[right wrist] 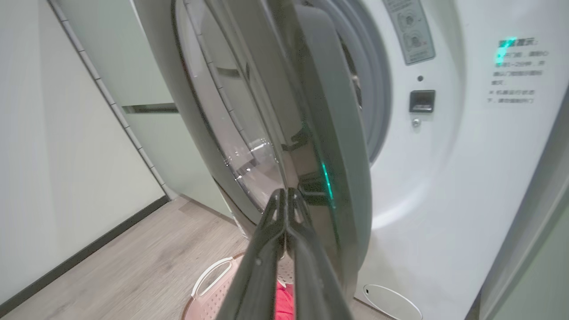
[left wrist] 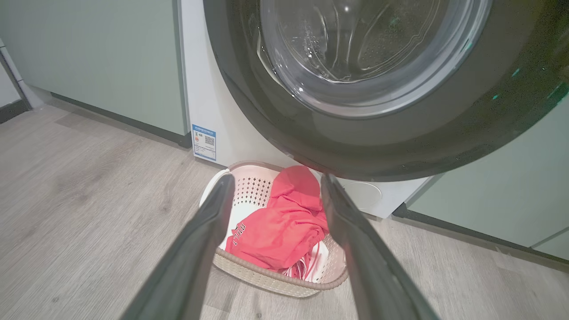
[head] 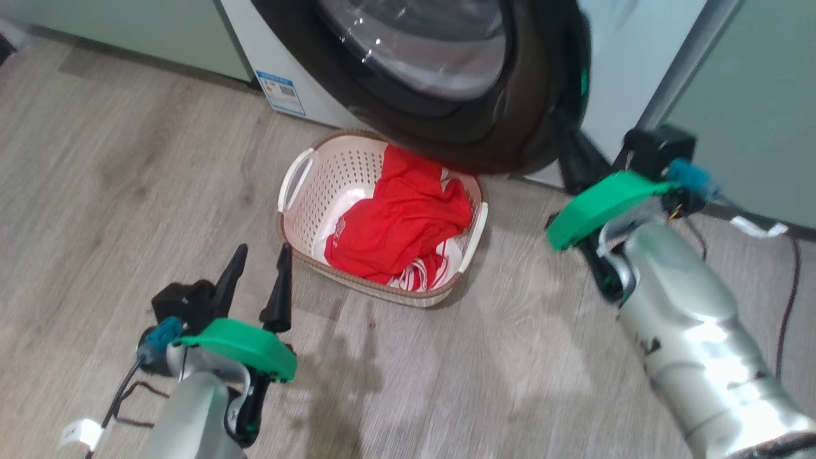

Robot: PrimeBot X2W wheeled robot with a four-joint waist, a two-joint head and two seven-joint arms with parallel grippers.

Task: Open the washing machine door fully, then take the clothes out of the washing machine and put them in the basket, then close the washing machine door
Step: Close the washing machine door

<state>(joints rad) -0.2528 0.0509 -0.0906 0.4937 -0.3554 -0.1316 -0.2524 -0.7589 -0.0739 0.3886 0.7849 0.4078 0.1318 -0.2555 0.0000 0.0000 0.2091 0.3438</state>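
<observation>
The blue sticker (left wrist: 204, 142) low on the machine (left wrist: 222, 102) has a QR code (left wrist: 209, 141); its small print is not readable. White letters on the clothes (left wrist: 284, 231) are unclear. The grey label (right wrist: 410, 31) and the Chinese lines (right wrist: 515, 75) on the machine front are too blurred.

The washing machine door (head: 440, 83), its top cut off, hides the far corner of the basket (head: 331, 185).

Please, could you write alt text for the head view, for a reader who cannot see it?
Red clothes lie in a cream basket on the wooden floor, just below the black-rimmed washing machine door. The open left gripper hovers near the basket's front, and the shut right gripper reaches up to the door's right edge.
</observation>
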